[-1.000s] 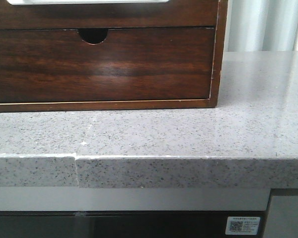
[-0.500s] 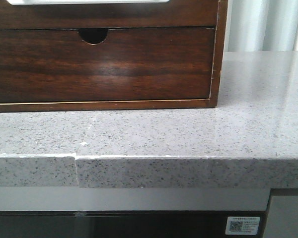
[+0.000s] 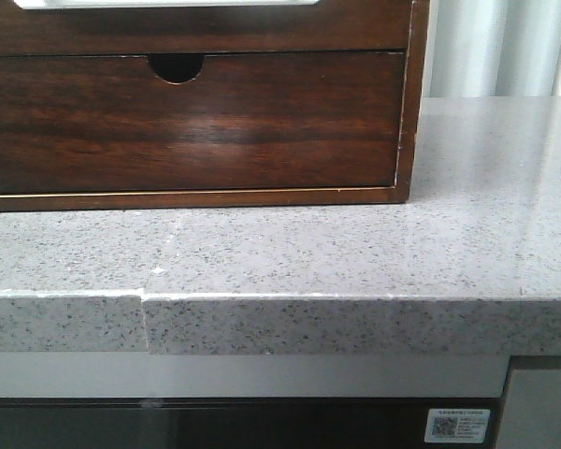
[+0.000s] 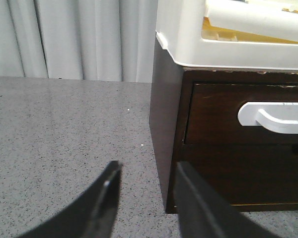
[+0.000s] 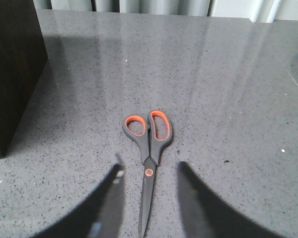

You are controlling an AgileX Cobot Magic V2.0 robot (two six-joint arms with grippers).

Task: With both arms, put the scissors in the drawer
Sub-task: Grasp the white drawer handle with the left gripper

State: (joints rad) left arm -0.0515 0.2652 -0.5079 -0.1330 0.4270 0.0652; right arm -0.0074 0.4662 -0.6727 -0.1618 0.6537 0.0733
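Your right gripper (image 5: 148, 198) hangs over the grey speckled stone countertop (image 5: 228, 89) with its two dark fingers spread apart and nothing between them yet; the grey-bladed scissors with orange-lined grey handles (image 5: 148, 148) lie flat on the stone, closed, blades running back between the fingers and handle loops pointing away, so the claw is lined up to close across the blades near the pivot. In the front view only the orange and grey handle end shows at the far right edge, well apart from the dark brown glossy wooden cabinet (image 3: 407, 112). Your left gripper (image 4: 144, 198) is likewise parted and empty, sitting low beside the cabinet's left corner, facing the dark wooden drawer front with the white curved handle, which looks shut. That placement suggests the split of work: left arm to pull the drawer, right to carry. The lower drawer with the small half-round finger notch (image 3: 176, 65) is not the one you want.
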